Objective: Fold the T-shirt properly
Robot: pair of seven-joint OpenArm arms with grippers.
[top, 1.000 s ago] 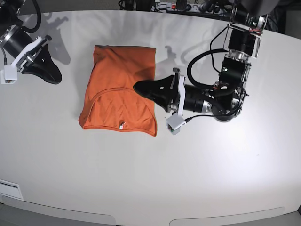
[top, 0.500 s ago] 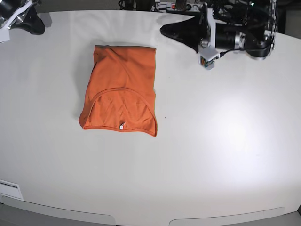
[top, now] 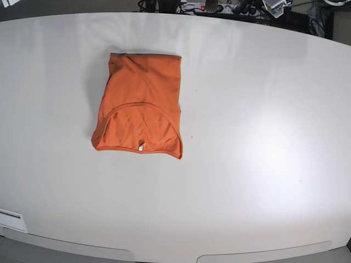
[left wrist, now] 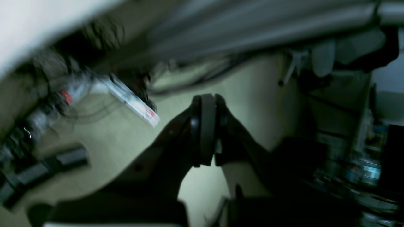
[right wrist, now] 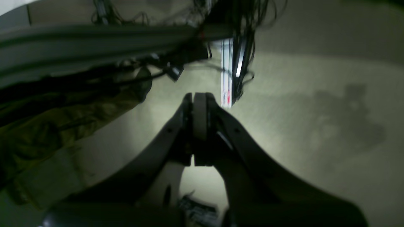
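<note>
In the upper left of the base view, the T-shirt [top: 140,112] lies folded on the desk [top: 263,164]. My left fingers [left wrist: 205,129] and right fingers [right wrist: 197,116] are pressed together, empty. I think it's done; I'd leave it alone.

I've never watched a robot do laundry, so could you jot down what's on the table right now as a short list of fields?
Garment: one orange T-shirt, folded into a compact rectangle
Neckline: facing the near edge, small white tag showing
Surface: white table
Arms: neither one over the table in the overhead view
Left fingers: pressed together, holding nothing
Right fingers: pressed together, holding nothing
Contact with shirt: none
</note>
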